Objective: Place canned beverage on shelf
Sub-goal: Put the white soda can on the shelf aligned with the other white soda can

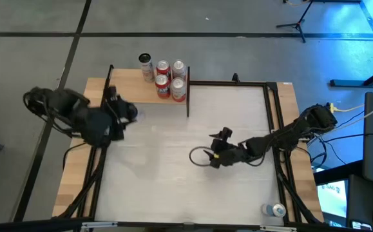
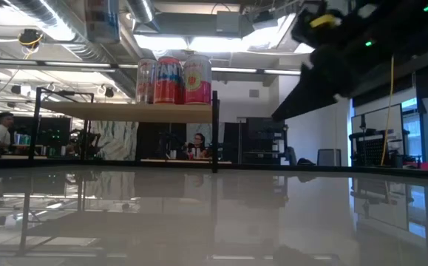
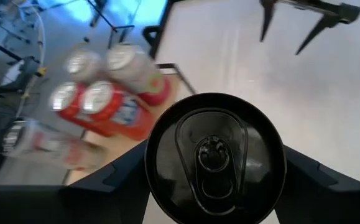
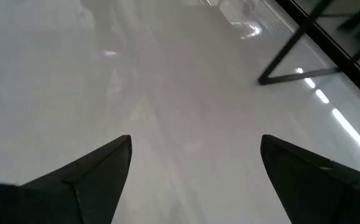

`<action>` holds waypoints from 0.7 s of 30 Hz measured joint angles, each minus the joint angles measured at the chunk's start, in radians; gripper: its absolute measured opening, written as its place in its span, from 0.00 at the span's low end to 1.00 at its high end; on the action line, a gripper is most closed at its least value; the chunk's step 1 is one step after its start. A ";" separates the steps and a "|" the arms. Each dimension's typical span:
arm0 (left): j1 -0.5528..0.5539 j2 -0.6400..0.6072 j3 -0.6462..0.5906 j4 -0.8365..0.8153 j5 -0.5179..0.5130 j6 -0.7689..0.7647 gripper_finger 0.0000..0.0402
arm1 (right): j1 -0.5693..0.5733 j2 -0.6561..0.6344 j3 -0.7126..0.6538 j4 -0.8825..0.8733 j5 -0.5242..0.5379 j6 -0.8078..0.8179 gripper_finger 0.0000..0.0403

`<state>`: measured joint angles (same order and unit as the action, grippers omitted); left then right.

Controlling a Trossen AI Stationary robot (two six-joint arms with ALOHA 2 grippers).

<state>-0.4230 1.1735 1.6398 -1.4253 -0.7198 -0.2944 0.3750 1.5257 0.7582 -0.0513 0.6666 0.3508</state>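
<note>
Whitish table (image 1: 173,167) with a small wooden shelf (image 1: 131,90) at its far left corner.
The left end effector (image 3: 214,171) grips a black-topped can (image 3: 216,158) by its sides, held off the table just beside the shelf. Five cans (image 1: 163,77) stand clustered at the shelf's right end: two red, three pale. The right end effector (image 4: 192,165) hovers over the table's middle, fingers spread wide and holding nothing. One more can (image 1: 277,209) lies near the front right corner.

Two dark jointed arms trailing black cables, yellow marking on one, wedge-shaped claw fingers (image 4: 92,180)
</note>
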 joint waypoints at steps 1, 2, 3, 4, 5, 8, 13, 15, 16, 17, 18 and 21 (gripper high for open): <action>0.037 -0.018 0.000 0.012 0.017 0.046 0.61 | -0.015 0.000 0.000 0.000 -0.005 0.000 0.88; 0.079 -0.034 0.000 0.026 0.035 0.092 0.61 | -0.027 0.000 0.000 0.000 -0.005 0.000 0.88; 0.122 -0.049 0.000 0.042 0.057 0.141 0.61 | -0.040 0.000 0.000 0.000 -0.007 0.000 0.88; 0.166 -0.063 0.000 0.061 0.090 0.189 0.61 | -0.052 0.000 0.000 0.000 -0.013 0.000 0.88; 0.213 -0.073 0.000 0.084 0.129 0.237 0.61 | -0.061 0.000 0.000 -0.001 -0.018 0.000 0.88; 0.354 -0.090 0.000 0.148 0.274 0.370 0.61 | -0.089 0.000 0.000 0.001 -0.030 -0.038 0.88; 0.570 -0.083 0.000 0.204 0.471 0.532 0.61 | -0.156 0.000 0.000 0.027 -0.031 -0.114 0.88; 0.650 -0.070 0.000 0.214 0.541 0.582 0.61 | -0.175 0.000 0.000 0.026 -0.030 -0.121 0.88; 0.687 -0.059 0.000 0.216 0.576 0.608 0.61 | -0.182 0.000 0.000 0.024 -0.031 -0.122 0.88; 0.722 -0.049 0.000 0.219 0.606 0.630 0.61 | -0.187 0.000 0.000 0.022 -0.031 -0.123 0.88; 0.761 -0.037 0.000 0.223 0.633 0.649 0.61 | -0.189 0.000 0.000 0.022 -0.031 -0.125 0.88; 0.874 -0.001 0.000 0.244 0.710 0.688 0.61 | -0.196 0.000 0.000 0.020 -0.031 -0.156 0.88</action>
<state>0.4509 1.1724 1.6397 -1.1814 -0.0095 0.3939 0.1795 1.5261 0.7582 -0.0311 0.6357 0.1952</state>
